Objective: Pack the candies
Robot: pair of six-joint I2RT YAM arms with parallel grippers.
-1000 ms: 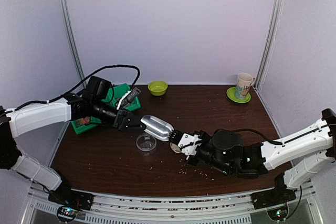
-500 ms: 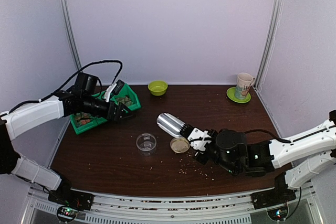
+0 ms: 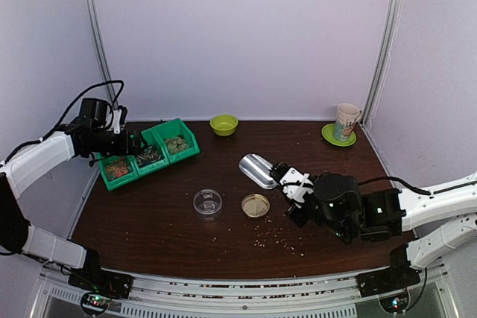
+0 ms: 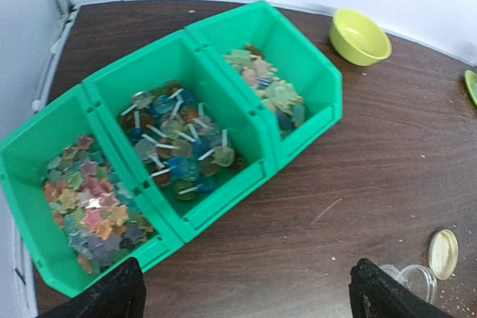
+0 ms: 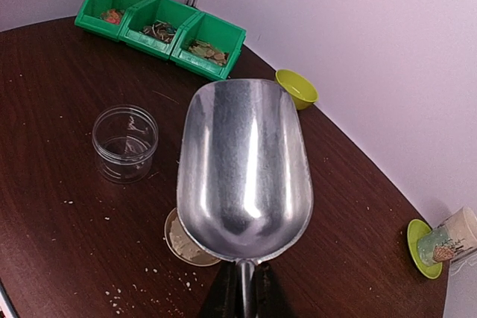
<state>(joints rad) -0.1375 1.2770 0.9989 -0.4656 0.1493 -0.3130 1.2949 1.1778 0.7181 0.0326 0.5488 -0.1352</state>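
The candies lie in three joined green bins: star shapes in the left one, small lollipops in the middle, pale green pieces in the right. My left gripper hovers open and empty over the table just in front of the bins; in the top view the left gripper is at their left end. My right gripper is shut on the handle of an empty metal scoop, held above the table. That scoop is right of the clear jar.
The jar stands open and empty, its round lid lying beside it, partly under the scoop in the right wrist view. A yellow-green bowl sits at the back, a cup on a green saucer at the back right. Pale crumbs dot the table's front.
My left gripper opened, let go of the scoop and drew back left to the bins. The right gripper kept the scoop and carried it right, away from the jar.
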